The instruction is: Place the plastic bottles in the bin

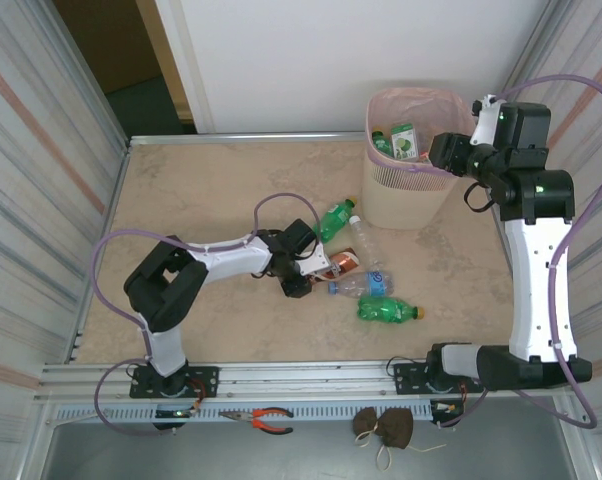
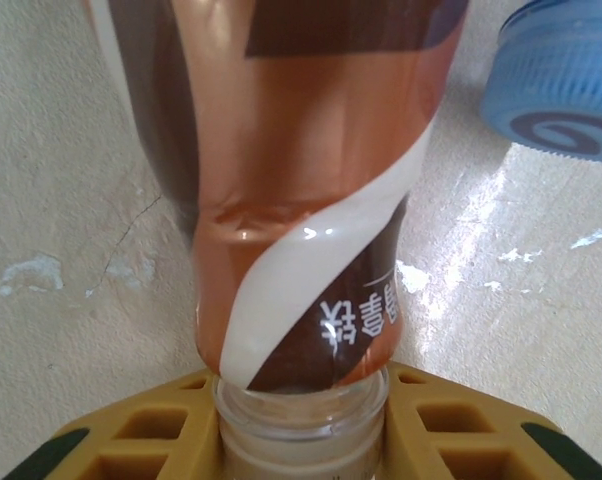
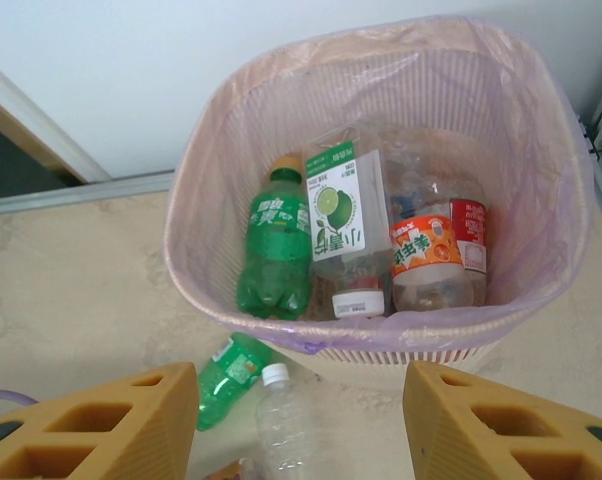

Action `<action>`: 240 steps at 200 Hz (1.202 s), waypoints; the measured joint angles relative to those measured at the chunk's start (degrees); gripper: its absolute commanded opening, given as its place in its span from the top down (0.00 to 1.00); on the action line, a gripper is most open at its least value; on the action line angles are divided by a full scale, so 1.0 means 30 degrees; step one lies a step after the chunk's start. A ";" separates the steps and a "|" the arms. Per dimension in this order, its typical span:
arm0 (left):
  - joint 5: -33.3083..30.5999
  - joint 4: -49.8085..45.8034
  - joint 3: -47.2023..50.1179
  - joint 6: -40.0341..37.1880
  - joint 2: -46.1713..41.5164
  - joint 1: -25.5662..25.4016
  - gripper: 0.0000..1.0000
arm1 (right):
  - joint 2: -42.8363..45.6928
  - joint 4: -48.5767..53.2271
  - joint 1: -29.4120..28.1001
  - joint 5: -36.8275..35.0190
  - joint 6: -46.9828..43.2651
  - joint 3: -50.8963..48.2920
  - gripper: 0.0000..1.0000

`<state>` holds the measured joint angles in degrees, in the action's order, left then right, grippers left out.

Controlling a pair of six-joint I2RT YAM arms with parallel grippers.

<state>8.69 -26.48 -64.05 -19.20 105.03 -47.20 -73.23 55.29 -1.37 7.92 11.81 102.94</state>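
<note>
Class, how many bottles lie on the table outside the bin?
5: a green bottle nearest the bin, a clear bottle beside it, the brown bottle in the left gripper, a blue-labelled bottle, another green bottle farthest from the bin. The arm may hide more.

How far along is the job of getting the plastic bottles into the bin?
Done: at least three bottles lie in the bin: a green one, a lime-label one, an orange-label one. In hand: the left tool looks closed on the neck of the brown bottle; the right tool hangs open by the bin. Left: four more on the table: two green bottles, two clear bottles.
</note>
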 measured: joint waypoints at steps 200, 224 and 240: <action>0.7482 0.4503 0.1807 0.1909 -0.9020 0.2623 0.79 | 0.0940 -0.5136 -0.2790 0.8320 0.5829 -0.4779 0.23; 0.7985 0.4809 0.1137 0.2157 -0.9020 0.2623 0.79 | 0.0474 -0.5595 -0.4036 0.8378 0.5938 -0.4779 0.18; 0.8262 0.4954 0.0787 0.2368 -0.9020 0.2630 0.79 | 0.0087 -0.5712 -0.4765 0.8327 0.5938 -0.4779 0.17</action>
<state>33.47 -11.62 -61.69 -12.10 77.97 -39.31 -72.97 38.15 -15.66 32.91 29.63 88.60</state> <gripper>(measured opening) 0.320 0.825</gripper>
